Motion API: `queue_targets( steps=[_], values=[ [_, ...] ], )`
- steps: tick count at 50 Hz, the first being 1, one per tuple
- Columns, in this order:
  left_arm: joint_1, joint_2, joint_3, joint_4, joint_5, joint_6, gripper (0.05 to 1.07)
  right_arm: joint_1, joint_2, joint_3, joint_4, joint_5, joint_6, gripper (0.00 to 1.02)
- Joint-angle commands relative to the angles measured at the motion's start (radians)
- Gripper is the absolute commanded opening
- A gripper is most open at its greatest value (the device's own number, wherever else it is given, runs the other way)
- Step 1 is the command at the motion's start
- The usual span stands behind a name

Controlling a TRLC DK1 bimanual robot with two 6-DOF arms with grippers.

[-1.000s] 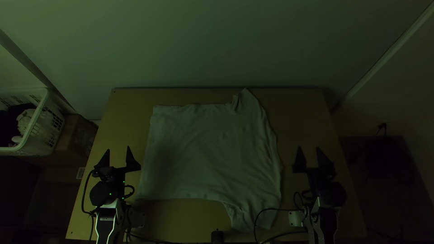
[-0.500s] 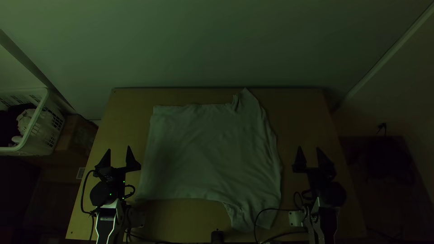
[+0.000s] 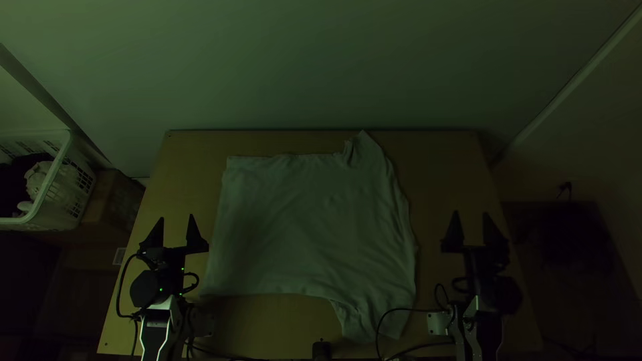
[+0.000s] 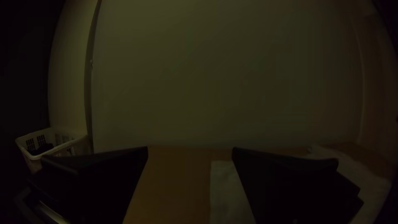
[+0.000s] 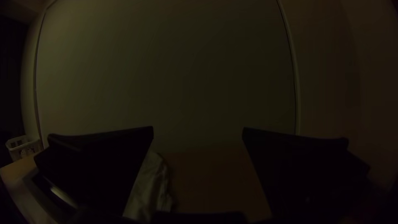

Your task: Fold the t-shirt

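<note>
right hand (image 3: pixel 471 214) farther from the t-shirt (image 3: pixel 307 227) than before

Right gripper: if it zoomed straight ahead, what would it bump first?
Probably the wall beyond the table. The t-shirt lies left of the right gripper, out of its way. The gripper's height is hard to judge.

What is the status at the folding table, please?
Both grippers open and empty, left, right. T-shirt spread, unfolded, between them. Cable crosses its near sleeve.
</note>
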State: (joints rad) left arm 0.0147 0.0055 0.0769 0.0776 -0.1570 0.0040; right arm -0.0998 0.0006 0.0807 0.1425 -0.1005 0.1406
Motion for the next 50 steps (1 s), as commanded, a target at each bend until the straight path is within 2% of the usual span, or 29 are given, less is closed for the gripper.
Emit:
queue_targets(
  steps=[1, 10, 22, 40, 50],
  values=[
    [-0.007, 0.004, 0.08, 0.039, 0.028, 0.014, 1.03, -0.005, -0.004, 0.068, 0.043, 0.007, -0.041, 0.98],
    [-0.009, 0.123, 0.189, 0.077, 0.034, 0.022, 1.03, -0.003, 0.073, 0.157, 0.112, 0.007, -0.078, 0.98],
    [-0.012, 0.324, 0.34, 0.119, 0.04, 0.042, 1.03, -0.003, 0.375, 0.372, 0.152, 0.007, -0.095, 0.98],
    [-0.012, 0.672, 0.597, 0.14, 0.051, 0.056, 1.03, 0.002, 0.746, 0.666, 0.149, 0.008, -0.119, 0.98],
    [-0.032, 0.863, 0.764, 0.102, 0.051, 0.056, 1.03, 0.014, 0.957, 0.86, 0.052, 0.01, -0.113, 0.98]
  ],
)
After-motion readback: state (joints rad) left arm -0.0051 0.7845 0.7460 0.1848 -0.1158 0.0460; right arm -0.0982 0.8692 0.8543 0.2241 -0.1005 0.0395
